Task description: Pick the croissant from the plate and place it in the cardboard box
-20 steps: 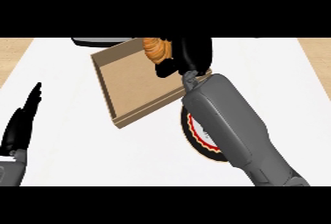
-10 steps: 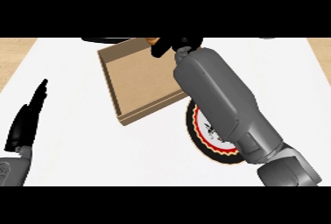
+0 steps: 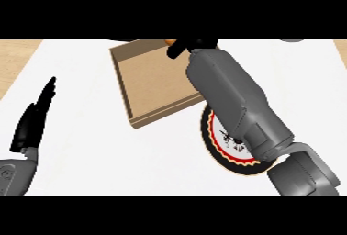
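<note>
The cardboard box (image 3: 152,82) lies open and shallow at the top middle of the head view. My right forearm stretches over its right side, and my right hand (image 3: 192,46) is at the box's far edge, curled round the croissant (image 3: 169,41), of which only a small orange sliver shows. The plate (image 3: 227,153), white with a red and black patterned rim, sits to the lower right of the box, half hidden under my forearm, and nothing shows on it. My left hand (image 3: 34,120) rests open at the left edge, fingers up.
The box and plate lie on a white surface (image 3: 88,151). Wooden counter (image 3: 17,53) shows at the far left and far right top corners. A small grey object (image 3: 293,40) peeks in at the top right edge.
My right arm has reached farther away over the box, carrying the croissant toward the box's far edge, where it is now mostly hidden. More of the plate has come into sight. The left hand stays put.
</note>
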`<state>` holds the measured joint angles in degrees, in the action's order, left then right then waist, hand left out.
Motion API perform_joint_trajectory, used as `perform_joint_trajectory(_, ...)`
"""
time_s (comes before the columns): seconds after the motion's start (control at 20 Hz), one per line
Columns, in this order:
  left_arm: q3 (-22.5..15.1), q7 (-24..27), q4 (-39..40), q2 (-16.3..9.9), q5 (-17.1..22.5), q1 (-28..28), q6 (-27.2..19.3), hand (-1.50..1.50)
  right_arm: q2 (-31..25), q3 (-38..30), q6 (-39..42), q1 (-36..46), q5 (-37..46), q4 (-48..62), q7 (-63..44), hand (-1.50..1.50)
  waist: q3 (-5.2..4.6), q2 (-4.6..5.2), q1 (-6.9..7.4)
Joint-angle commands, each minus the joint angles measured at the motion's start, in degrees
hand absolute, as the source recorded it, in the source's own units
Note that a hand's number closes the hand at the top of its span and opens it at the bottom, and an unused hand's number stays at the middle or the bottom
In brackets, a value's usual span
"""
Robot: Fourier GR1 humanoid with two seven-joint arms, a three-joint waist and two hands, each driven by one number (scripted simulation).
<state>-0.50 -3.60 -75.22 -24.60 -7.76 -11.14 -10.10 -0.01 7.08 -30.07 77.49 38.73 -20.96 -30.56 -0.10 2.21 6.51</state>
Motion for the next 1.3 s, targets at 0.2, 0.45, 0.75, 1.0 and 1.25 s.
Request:
perform_joint_trajectory(0.2, -0.2, -1.02, 0.35, 0.12, -0.36, -2.52, 0.58, 0.0, 0.01, -5.32, -2.27, -0.56, -6.73, 5.8, 4.85, -1.5, 0.07, 1.02, 1.35)
perform_joint_trajectory(0.45, -0.74, -2.29, -1.29, 0.42, -0.43, -2.42, 0.96, 0.0, 0.01, -6.4, -5.8, 1.58, -7.35, 6.17, 9.02, -1.5, 0.12, 0.75, 1.59)
perform_joint_trajectory(0.75, 0.6, -1.36, 0.25, 0.38, 0.27, -2.12, 1.02, 0.0, 0.01, -9.12, -16.17, -0.59, -10.29, 3.36, 17.86, -1.5, 0.14, 0.29, 0.34)
perform_joint_trajectory(1.0, 1.11, -0.86, 0.99, 1.17, -1.04, -0.52, -1.33, 0.0, -0.33, -14.55, -18.67, -3.29, -16.34, -0.75, 26.03, -1.5, 0.18, -0.53, -2.32)
perform_joint_trajectory(1.25, 2.92, 1.63, 1.8, 0.24, -0.35, 2.67, -0.54, 0.0, -1.94, -18.79, -15.14, -6.58, -21.15, -2.94, 34.17, -1.5, 0.13, -1.32, -4.09)
